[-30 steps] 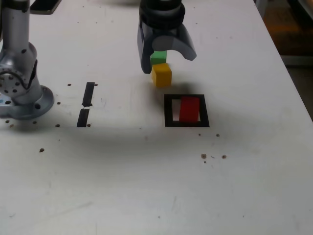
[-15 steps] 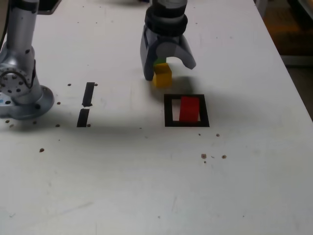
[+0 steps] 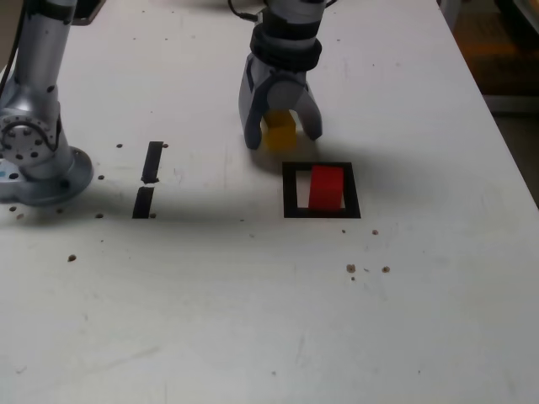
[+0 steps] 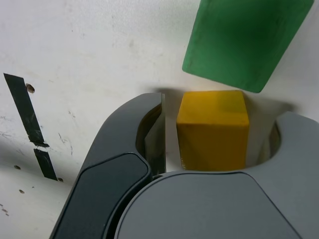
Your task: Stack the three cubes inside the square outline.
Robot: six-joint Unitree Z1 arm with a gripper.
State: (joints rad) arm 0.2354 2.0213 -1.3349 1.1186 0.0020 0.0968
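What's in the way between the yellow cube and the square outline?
Nothing visible: bare table lies between the yellow cube, which sits between the pincer's fingers, and the square outline. The red cube already sits inside it.

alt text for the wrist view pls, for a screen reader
The gripper straddles a yellow cube on a white table, a gap visible at each finger. A green cube sits just beyond it; two short black tape bars lie off to one side.
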